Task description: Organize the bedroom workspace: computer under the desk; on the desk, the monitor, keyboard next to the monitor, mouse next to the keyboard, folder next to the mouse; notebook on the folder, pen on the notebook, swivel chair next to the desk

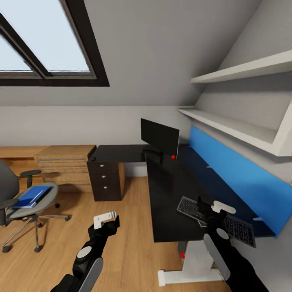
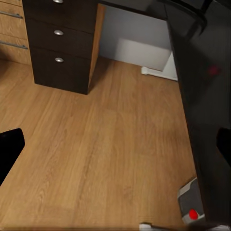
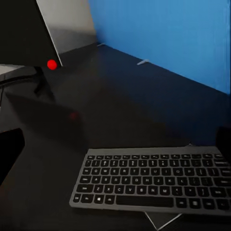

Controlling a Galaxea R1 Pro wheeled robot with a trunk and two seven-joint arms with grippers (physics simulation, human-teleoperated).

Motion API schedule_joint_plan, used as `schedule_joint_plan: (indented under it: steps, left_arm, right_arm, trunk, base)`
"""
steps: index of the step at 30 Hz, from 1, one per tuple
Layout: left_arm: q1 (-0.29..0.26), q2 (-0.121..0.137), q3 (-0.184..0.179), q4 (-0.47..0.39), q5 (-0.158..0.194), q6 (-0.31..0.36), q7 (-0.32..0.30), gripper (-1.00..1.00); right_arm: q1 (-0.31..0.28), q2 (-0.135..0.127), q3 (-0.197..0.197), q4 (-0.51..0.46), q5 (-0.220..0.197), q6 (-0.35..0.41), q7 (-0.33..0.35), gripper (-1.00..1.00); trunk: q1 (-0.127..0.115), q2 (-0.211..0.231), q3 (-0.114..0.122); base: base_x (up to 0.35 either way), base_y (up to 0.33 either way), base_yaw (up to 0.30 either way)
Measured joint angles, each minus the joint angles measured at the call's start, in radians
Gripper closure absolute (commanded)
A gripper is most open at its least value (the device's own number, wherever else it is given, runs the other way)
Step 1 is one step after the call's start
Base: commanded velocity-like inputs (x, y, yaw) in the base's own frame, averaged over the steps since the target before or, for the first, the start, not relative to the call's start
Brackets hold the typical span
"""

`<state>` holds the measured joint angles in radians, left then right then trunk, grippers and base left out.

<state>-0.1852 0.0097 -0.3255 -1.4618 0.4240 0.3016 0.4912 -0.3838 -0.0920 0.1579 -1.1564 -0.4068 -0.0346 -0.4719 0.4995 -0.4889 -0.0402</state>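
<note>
The monitor (image 1: 160,138) stands at the corner of the black desk (image 1: 166,194). The keyboard (image 1: 239,229) lies near the desk's front end by the blue panel, silver frame and black keys (image 3: 154,175). A pale grey flat corner (image 3: 163,220) pokes out from under it. My right gripper (image 1: 217,209) hovers open just above the keyboard. My left gripper (image 1: 107,219) hangs open over the wooden floor, left of the desk. The swivel chair (image 1: 44,202) stands far left with the blue folder (image 1: 30,196) on its seat. The computer is partly in view under the desk; the mouse, notebook and pen are out of view.
A black three-drawer unit (image 1: 104,180) (image 2: 60,43) holds up the desk's left wing. A wooden drawer chest (image 1: 65,164) stands behind the chair. A blue wall panel (image 1: 239,174) and white shelves (image 1: 243,129) run along the desk's right side. The white desk leg (image 1: 194,263) is below.
</note>
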Motion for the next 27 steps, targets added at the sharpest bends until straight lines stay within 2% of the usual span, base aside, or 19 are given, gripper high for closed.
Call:
schedule_joint_plan:
  steps: [2, 4, 6, 8, 10, 16, 27]
  left_arm:
    - [0.0, 0.0, 0.0, 0.0, 0.0, 0.0, 0.0, -1.0]
    - [0.0, 0.001, 0.0, 0.0, 0.0, 0.0, 0.0, -1.0]
    - [0.0, 0.001, 0.0, 0.001, 0.0, 0.0, 0.0, -1.0]
    - [0.0, 0.0, 0.0, 0.002, 0.0, -0.001, 0.0, -1.0]
    - [0.0, 0.0, -0.001, 0.003, -0.002, -0.001, 0.0, -1.0]
    - [-0.001, -0.002, -0.012, 0.024, -0.003, -0.001, 0.0, -1.0]
    - [-0.001, -0.003, -0.041, 0.038, -0.006, -0.001, 0.0, -1.0]
  right_arm:
    - [-0.005, -0.015, -0.046, 0.063, -0.002, 0.002, 0.047, -1.0]
    - [-0.008, -0.018, -0.061, 0.091, -0.001, 0.002, 0.063, -1.0]
    - [-0.036, -0.024, -0.078, 0.155, 0.0, 0.002, 0.087, -1.0]
    - [-0.072, -0.036, -0.087, 0.227, 0.001, 0.002, 0.104, -1.0]
    - [-0.145, -0.07, -0.095, 0.375, -0.001, 0.002, 0.141, -1.0]
    - [-0.191, -0.095, -0.097, 0.467, 0.001, 0.007, 0.196, -1.0]
    - [-0.254, -0.122, -0.097, 0.544, -0.004, 0.097, 0.212, -1.0]
  trunk:
    - [0.0, 0.0, 0.0]
    - [0.0, 0.0, 0.0]
    - [0.0, 0.0, 0.0]
    - [0.0, 0.0, 0.0]
    - [0.0, 0.0, 0.0]
    - [-0.001, 0.0, 0.0]
    - [-0.001, 0.0, 0.0]
  base:
    - [-0.027, -0.025, 0.0]
    - [-0.008, -0.021, 0.0]
    - [0.068, -0.08, 0.0]
    - [0.153, -0.164, 0.0]
    - [0.211, -0.228, 0.0]
    - [0.223, -0.241, 0.0]
    - [0.229, -0.248, 0.0]
